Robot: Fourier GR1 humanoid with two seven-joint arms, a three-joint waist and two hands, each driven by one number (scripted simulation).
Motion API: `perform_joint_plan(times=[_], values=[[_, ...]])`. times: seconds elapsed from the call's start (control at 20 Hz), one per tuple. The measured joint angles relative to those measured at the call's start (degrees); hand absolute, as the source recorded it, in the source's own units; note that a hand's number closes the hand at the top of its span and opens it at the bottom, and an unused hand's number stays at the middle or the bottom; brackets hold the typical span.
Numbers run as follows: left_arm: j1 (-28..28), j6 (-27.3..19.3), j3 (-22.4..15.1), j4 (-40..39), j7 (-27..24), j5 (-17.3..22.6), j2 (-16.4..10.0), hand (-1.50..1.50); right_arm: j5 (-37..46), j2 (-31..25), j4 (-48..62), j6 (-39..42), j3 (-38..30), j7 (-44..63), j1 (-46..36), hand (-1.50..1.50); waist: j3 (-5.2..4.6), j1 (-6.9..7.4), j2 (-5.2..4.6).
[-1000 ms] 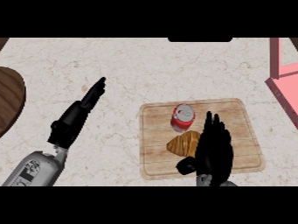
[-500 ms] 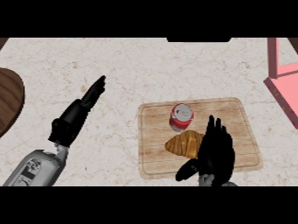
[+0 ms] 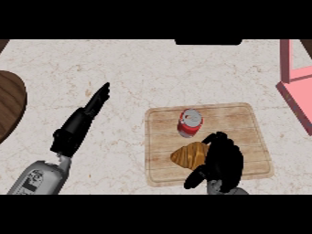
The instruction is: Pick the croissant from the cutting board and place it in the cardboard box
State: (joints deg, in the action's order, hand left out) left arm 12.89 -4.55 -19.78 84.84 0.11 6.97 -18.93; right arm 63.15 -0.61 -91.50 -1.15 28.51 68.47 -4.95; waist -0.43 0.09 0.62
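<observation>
The right robot hand (image 3: 222, 161) curls round the croissant (image 3: 188, 155) on cutting board (image 3: 247, 118)

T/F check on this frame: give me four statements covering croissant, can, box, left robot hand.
1. The croissant lies on the cutting board. True.
2. The red can stands inside the pink box. False: it stands on the cutting board, beyond the croissant.
3. The left robot hand holds the croissant. False: it is open, left of the board; the right robot hand is at the croissant.
4. The pink box is right of the board. True.
</observation>
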Motion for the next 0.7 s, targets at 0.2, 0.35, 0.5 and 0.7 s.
perform_joint_plan(times=[0.2,0.35,0.5,0.7], values=[[0.4,1.3,1.4,0.3,0.8,0.3,-0.4,0.00,2.2,0.3,1.7,-0.1,-0.6,-0.8,-1.0,1.50,-0.07,0.00,0.16],[0.7,1.6,1.9,0.2,1.4,0.3,-0.1,0.00,0.8,-4.0,-0.8,0.9,-0.4,-8.1,0.6,1.50,0.10,-0.11,0.20],[0.1,1.6,1.8,0.3,1.4,0.4,-0.1,0.00,-2.6,-12.6,-4.6,2.9,1.9,-20.1,2.6,1.50,0.33,-0.24,0.24],[0.0,1.6,2.0,0.4,1.4,0.4,-0.2,0.00,-4.9,-23.2,-8.6,3.4,4.8,-35.3,3.8,1.50,0.63,-0.60,0.33]])
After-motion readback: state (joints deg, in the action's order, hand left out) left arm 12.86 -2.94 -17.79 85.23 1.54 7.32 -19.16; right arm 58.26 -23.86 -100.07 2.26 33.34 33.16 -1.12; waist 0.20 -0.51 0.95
